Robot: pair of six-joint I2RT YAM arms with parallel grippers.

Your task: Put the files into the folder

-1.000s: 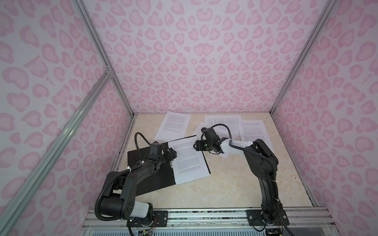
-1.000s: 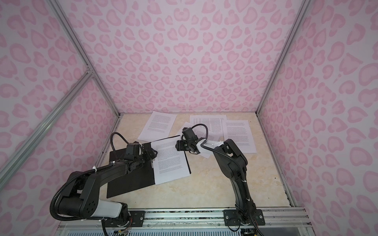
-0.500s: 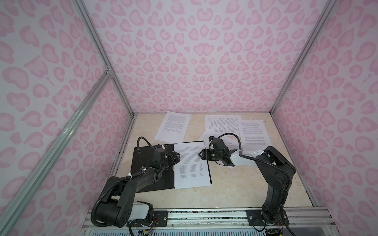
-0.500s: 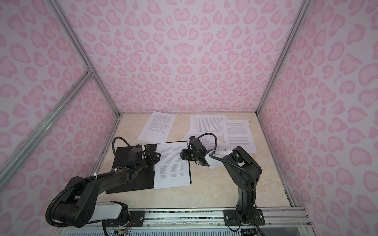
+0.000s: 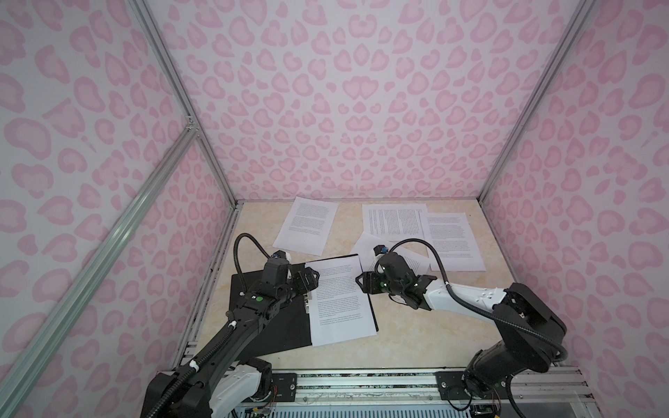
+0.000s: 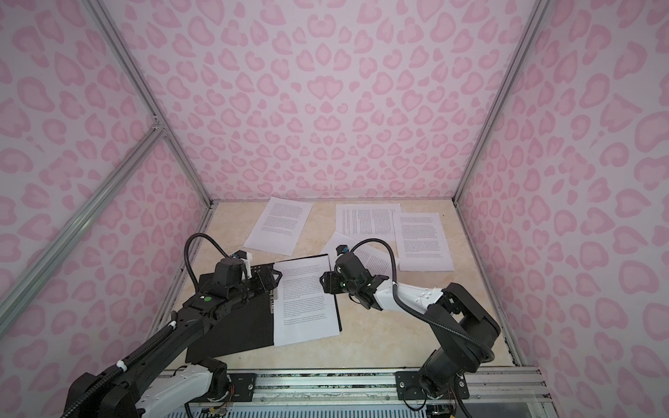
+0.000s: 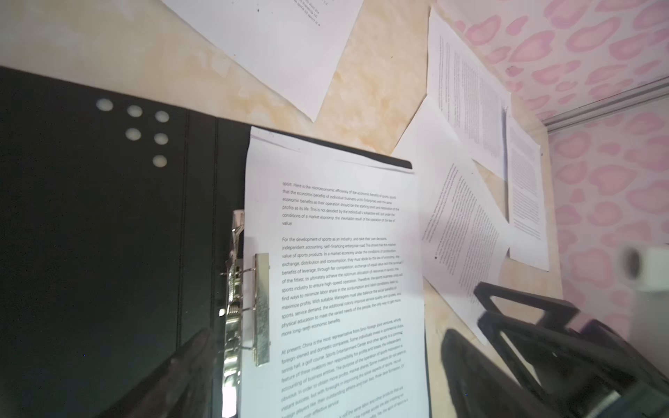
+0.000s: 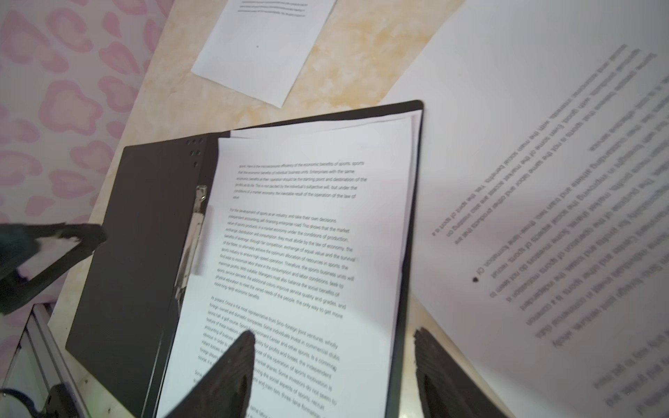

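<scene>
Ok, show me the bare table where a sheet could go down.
Widest: the near table, between the folder and the right arm's base. A narrow strip runs between the far-left sheet and the middle sheet. Crowded: far right, where the middle sheet, right sheet and a tilted sheet overlap.

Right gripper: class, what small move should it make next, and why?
Probably swing the right gripper toward the near right corner of the folder: its jaws stand open and empty, the folder already holds sheets, and that corner lies close by.
</scene>
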